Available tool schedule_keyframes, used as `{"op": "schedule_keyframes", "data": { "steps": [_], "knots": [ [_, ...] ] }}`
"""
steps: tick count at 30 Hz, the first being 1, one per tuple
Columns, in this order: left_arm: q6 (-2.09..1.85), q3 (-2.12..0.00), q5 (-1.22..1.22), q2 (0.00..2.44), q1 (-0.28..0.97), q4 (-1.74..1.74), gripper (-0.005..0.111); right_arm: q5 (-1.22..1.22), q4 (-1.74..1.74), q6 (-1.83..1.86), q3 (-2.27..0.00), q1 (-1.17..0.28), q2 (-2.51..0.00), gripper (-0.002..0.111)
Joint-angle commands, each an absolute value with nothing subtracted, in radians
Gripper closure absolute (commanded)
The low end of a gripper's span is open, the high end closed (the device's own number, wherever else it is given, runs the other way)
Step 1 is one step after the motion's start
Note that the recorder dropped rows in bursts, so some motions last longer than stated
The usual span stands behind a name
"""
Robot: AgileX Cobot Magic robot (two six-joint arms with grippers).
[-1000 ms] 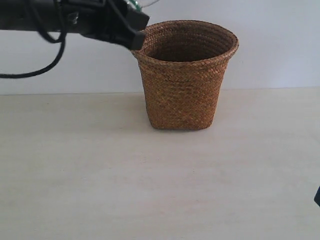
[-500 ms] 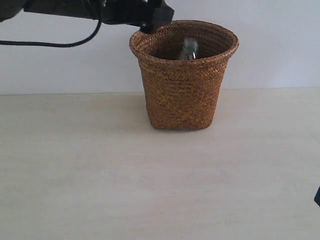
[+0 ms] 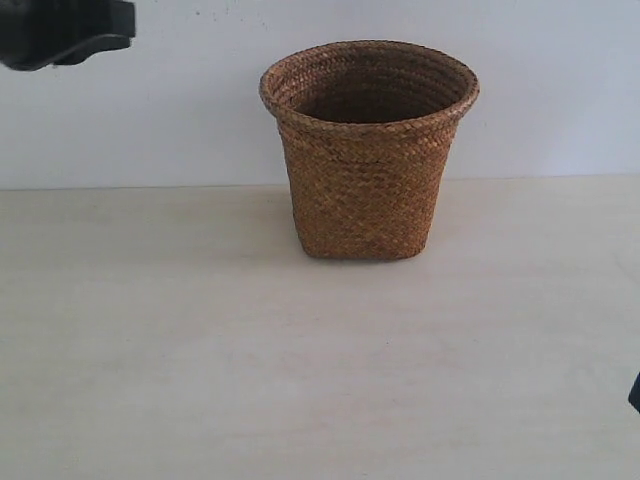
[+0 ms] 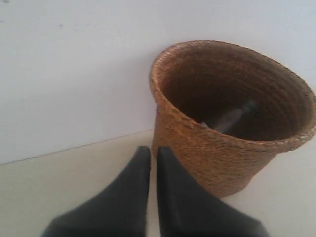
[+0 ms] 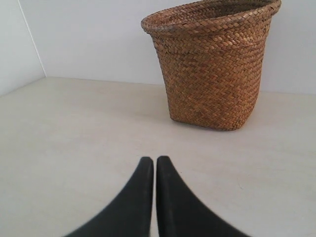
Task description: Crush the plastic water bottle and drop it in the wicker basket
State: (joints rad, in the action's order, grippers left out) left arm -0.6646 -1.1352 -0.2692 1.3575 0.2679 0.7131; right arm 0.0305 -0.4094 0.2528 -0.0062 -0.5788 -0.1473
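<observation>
The brown wicker basket stands upright at the back middle of the table. Inside it lies the clear plastic water bottle, dim against the dark wall, seen only in the left wrist view. My left gripper is shut and empty, raised to the left of the basket; in the exterior view only a black part of that arm shows at the top left corner. My right gripper is shut with nothing in it, low over the table in front of the basket.
A white wall runs behind the pale wooden table. A dark bit of the right arm shows at the right edge of the exterior view.
The left arm was over the basket's rim; the bottle fell into the basket, then the arm drew back to the left. The basket and right arm stayed still.
</observation>
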Motion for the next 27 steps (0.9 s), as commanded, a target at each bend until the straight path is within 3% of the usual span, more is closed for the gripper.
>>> {"op": "schedule_keyframes", "data": {
  "steps": [1, 5, 12, 27],
  "knots": [
    [-0.705, -0.956, -0.136, 1.204, 0.231, 0.770, 0.103, 0.024, -0.412, 0.260, 0.000, -0.581, -0.141, 0.108],
    [-0.703, -0.760, 0.017, 0.977, 0.226, 0.843, 0.103, 0.032, -0.416, 0.194, 0.000, -0.581, -0.141, 0.108],
    [-0.643, -0.599, 0.049, 0.667, 0.226, 0.875, 0.103, 0.030, -0.416, 0.184, 0.000, -0.581, -0.141, 0.108],
    [-0.643, -0.541, -0.071, 0.541, 0.226, 0.875, 0.103, 0.030, -0.416, 0.181, 0.000, -0.581, -0.141, 0.108]
  ]
}}
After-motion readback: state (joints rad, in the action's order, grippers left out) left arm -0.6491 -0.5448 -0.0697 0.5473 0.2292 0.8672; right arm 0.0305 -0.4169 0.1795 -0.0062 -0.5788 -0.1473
